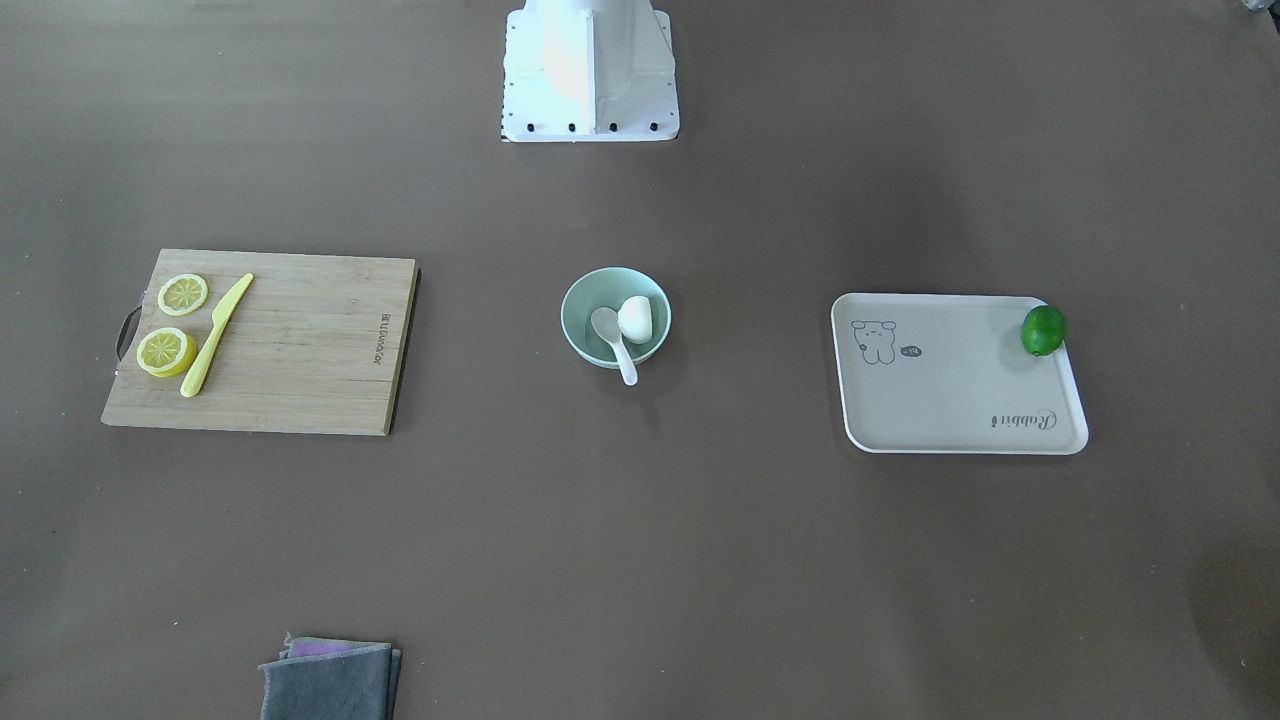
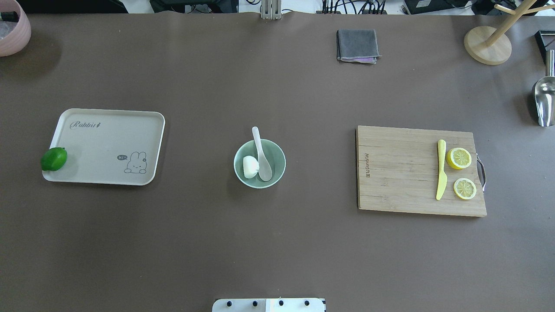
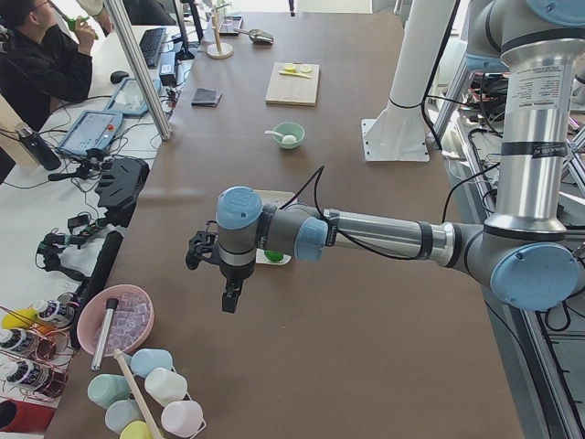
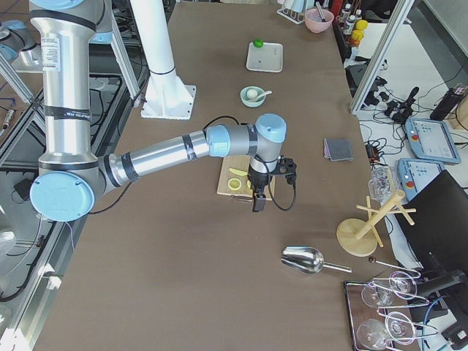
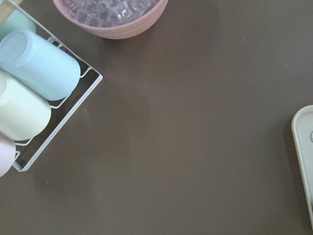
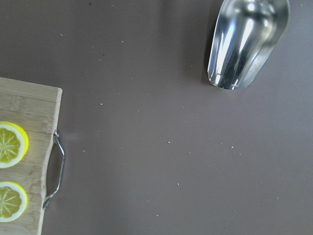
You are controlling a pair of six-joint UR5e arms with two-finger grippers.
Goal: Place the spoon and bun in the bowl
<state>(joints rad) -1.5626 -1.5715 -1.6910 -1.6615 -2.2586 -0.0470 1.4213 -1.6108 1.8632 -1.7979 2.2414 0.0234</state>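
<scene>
Overhead & front views show no arms; only the side views do. Left gripper [image 3: 230, 294] hangs over table's left end. Its wrist cam sees pink bowl [image 5: 112, 29] & pastel cups [image 5: 41, 63]. Claw state: open. Tray [image 2: 104, 130] has lime [image 2: 53, 158] on its near-left rim. Mid-table, bowl [image 2: 278, 158] holds bun [image 2: 250, 167] on the left, spoon [image 2: 262, 156] just beside it. Scoop sits inside, handle goes over far rim; long axis runs near-far, pointing away from robot. Right gripper [image 4: 257, 205] hangs over bare table just right of cutting board; its cam sees metal scoop [image 6: 247, 44]. Claw state: open.
</scene>
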